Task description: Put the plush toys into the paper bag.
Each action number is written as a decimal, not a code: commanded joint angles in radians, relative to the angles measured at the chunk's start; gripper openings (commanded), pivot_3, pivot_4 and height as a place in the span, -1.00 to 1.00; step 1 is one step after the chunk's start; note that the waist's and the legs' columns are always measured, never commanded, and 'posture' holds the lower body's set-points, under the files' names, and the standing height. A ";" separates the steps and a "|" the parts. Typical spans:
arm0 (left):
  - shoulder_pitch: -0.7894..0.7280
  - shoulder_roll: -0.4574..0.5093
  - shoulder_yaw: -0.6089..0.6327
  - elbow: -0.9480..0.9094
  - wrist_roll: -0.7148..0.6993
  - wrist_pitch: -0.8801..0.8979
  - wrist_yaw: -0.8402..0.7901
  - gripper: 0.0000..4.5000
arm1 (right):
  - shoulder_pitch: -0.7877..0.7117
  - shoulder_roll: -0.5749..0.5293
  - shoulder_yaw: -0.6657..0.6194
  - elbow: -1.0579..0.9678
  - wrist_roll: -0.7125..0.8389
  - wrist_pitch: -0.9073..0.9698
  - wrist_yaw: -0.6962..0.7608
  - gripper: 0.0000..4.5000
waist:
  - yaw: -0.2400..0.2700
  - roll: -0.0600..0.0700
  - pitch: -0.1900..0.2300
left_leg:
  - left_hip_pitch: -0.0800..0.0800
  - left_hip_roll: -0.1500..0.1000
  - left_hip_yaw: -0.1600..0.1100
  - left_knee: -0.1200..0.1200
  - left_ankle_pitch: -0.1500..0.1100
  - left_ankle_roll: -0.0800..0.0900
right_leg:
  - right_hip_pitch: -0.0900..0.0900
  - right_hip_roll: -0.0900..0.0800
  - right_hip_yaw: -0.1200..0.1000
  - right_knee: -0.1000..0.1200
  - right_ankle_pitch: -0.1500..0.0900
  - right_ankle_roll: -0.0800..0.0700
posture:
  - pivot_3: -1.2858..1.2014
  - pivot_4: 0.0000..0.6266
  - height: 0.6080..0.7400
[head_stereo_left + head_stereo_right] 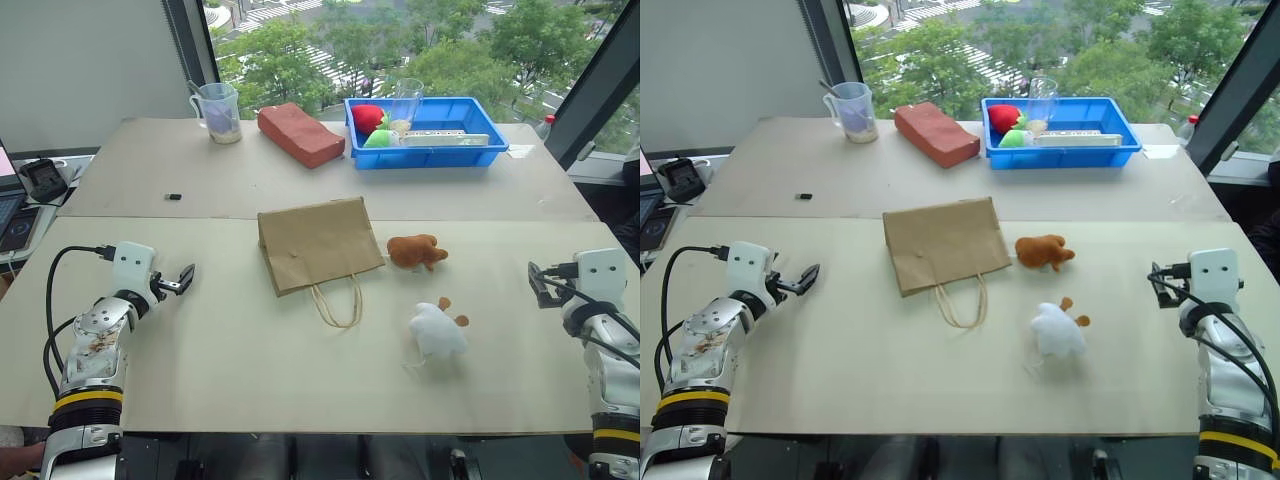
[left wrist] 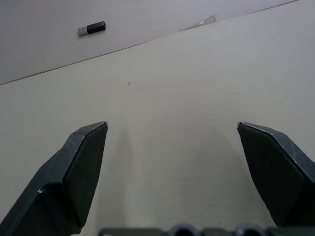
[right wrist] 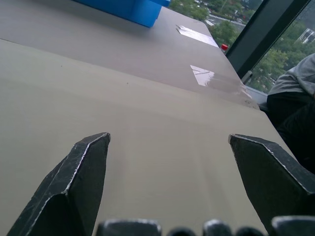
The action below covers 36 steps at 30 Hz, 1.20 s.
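Note:
The brown paper bag [image 1: 318, 243] lies flat in the middle of the table, its twine handles [image 1: 338, 300] toward me. Just right of it sits the orange-brown plush toy [image 1: 417, 251]. The white plush toy [image 1: 438, 330] with brown ears lies nearer me, below the orange one. My left gripper [image 1: 181, 279] hovers open over the table's left side, well away from the bag. My right gripper [image 1: 540, 285] stands open at the right side, apart from both toys. Both pairs of fingers hold nothing, with bare table between the left fingers [image 2: 83, 167] and the right fingers [image 3: 78, 182].
At the back stand a blue tray [image 1: 440, 150] with red and green plush fruit and a clear cup, a reddish-brown block [image 1: 300, 133] and a measuring jug [image 1: 220, 112]. A small black stick [image 1: 173, 196] lies back left. A person sits beyond the table's right edge [image 3: 295, 98].

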 commanded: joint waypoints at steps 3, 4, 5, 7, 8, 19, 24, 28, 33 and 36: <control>-0.012 0.044 0.021 -0.007 -0.032 -0.036 -0.081 1.00 | -0.031 -0.054 -0.032 0.006 0.013 -0.044 0.026 0.91 | 0.000 0.000 0.000 | 0.000 0.000 0.000 0.000 0.000 0.000 | 0.000 0.000 0.000 0.000 0.000 0.000 | 0.03 -0.52 1.00; -0.017 0.048 0.031 0.000 -0.043 -0.035 -0.094 1.00 | -0.035 -0.058 -0.032 0.011 0.014 -0.047 0.030 0.91 | -0.001 0.000 0.000 | 0.000 0.000 0.000 0.000 0.000 0.000 | 0.000 0.000 0.000 0.000 0.000 0.000 | 0.03 -0.52 1.00; -0.020 0.050 0.037 0.004 -0.051 -0.038 -0.103 1.00 | -0.038 -0.059 -0.031 0.013 0.016 -0.049 0.032 0.91 | -0.001 0.000 0.000 | 0.000 0.000 0.000 0.000 0.000 0.000 | 0.000 0.000 0.000 0.000 0.000 0.000 | 0.03 -0.52 1.00; -0.020 0.053 0.041 0.002 -0.067 -0.035 -0.120 1.00 | -0.042 -0.058 -0.027 0.013 0.019 -0.052 0.035 0.91 | -0.001 0.000 0.000 | 0.000 0.000 0.000 0.000 0.000 0.000 | 0.000 0.000 0.000 0.000 0.000 0.000 | 0.03 -0.52 1.00; -0.019 0.053 0.042 -0.002 -0.075 -0.031 -0.131 1.00 | -0.043 -0.055 -0.025 0.012 0.021 -0.054 0.038 0.91 | -0.001 0.000 0.000 | 0.000 0.001 0.000 0.000 0.000 0.000 | 0.000 0.001 0.000 0.000 0.000 0.000 | 0.03 -0.52 1.00; 0.013 0.139 -0.016 -0.227 -0.186 0.015 -0.415 1.00 | -0.065 -0.117 0.000 -0.127 0.156 0.006 0.279 0.91 | -0.002 0.000 0.000 | -0.001 0.001 0.000 0.000 0.000 0.000 | 0.000 0.000 0.000 0.000 0.000 0.000 | 0.03 -0.52 1.00; -0.008 0.200 -0.108 -0.379 -0.209 0.045 -0.557 1.00 | -0.013 -0.181 0.026 -0.309 0.260 0.130 0.424 0.91 | 0.003 0.000 0.000 | 0.000 0.001 0.000 0.000 0.000 0.000 | 0.001 0.001 -0.001 0.000 0.000 0.000 | 0.03 -0.52 1.00; -0.067 0.190 -0.220 -0.463 -0.189 0.015 -0.637 1.00 | 0.025 -0.196 0.028 -0.471 0.354 0.246 0.463 0.91 | 0.006 0.000 0.000 | -0.001 0.001 0.000 0.000 0.000 0.000 | 0.001 0.000 -0.001 -0.001 0.000 0.000 | 0.03 -0.52 1.00; -0.235 0.104 -0.391 -0.420 -0.109 -0.067 -0.698 1.00 | 0.099 -0.192 0.055 -0.662 0.398 0.304 0.479 0.91 | 0.017 0.000 0.000 | -0.002 0.000 -0.001 0.004 0.000 0.001 | 0.001 0.001 -0.001 -0.001 0.000 0.000 | 0.03 -0.52 1.00; -0.315 0.046 -0.481 -0.334 -0.052 -0.163 -0.751 1.00 | 0.150 -0.195 0.068 -0.770 0.432 0.341 0.488 0.91 | 0.021 0.000 0.000 | -0.002 -0.001 -0.001 0.004 0.000 0.001 | 0.002 0.001 -0.002 -0.001 -0.001 0.001 | 0.03 -0.52 1.00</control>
